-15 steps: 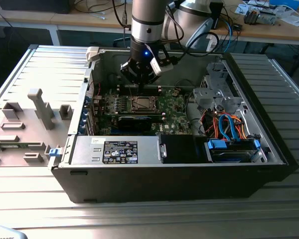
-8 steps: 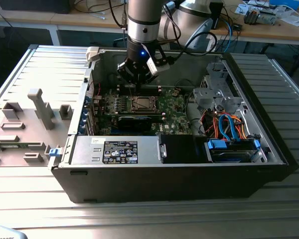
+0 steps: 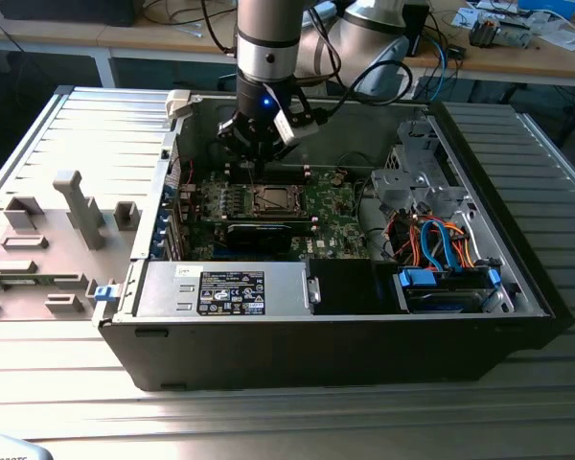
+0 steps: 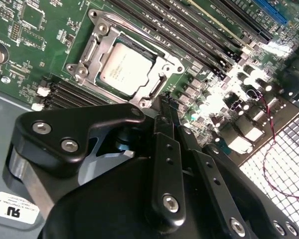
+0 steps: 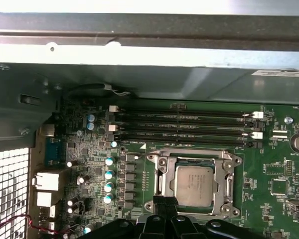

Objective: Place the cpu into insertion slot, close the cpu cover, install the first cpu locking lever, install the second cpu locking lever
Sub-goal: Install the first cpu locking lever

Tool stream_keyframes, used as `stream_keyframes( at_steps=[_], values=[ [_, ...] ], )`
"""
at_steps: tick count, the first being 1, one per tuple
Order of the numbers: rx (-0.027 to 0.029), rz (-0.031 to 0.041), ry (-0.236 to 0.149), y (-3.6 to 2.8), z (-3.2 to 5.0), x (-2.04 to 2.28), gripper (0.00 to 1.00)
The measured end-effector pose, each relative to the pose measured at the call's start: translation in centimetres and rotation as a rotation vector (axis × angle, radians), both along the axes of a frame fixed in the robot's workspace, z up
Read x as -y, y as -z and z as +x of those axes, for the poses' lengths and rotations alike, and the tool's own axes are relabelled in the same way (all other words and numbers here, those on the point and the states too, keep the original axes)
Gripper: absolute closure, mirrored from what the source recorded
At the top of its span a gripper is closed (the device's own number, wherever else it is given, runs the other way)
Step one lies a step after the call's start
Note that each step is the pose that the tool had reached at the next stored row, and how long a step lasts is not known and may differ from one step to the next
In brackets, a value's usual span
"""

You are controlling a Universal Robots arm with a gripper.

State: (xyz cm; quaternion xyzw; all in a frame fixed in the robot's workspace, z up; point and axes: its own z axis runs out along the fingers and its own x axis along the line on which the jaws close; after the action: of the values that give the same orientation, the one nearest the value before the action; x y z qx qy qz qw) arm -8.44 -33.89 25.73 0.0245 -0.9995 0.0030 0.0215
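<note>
Your gripper (image 4: 165, 107) hangs with fingers together and empty just beside the insertion slot (image 5: 194, 184); the cpu (image 4: 124, 68) sits inside, the cpu cover (image 4: 97, 45) down around it.

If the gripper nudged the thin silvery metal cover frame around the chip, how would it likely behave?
The thin silvery metal cover frame lies flat around the silvery-grey square chip, so it probably pivots rather than slides. It looks like thin sheet metal: likely light, slightly springy, and smooth enough to slip off the gripper fingertips, which appear closed beside its edge.
</note>
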Motion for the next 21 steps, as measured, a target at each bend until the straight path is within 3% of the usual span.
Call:
stream_keyframes(
  at_steps=[8,12,15,21],
  values=[
    [0.0000,0.0000,0.000,0.00,-0.84,0.00,0.89],
    [0.0002,0.0005,0.000,0.00,-1.80,-0.02,0.89],
    [0.0000,0.0006,0.000,0.00,-2.10,-0.25,0.89],
    [0.0005,0.0027,0.000,0.00,-2.83,-1.17,0.89]
  ],
)
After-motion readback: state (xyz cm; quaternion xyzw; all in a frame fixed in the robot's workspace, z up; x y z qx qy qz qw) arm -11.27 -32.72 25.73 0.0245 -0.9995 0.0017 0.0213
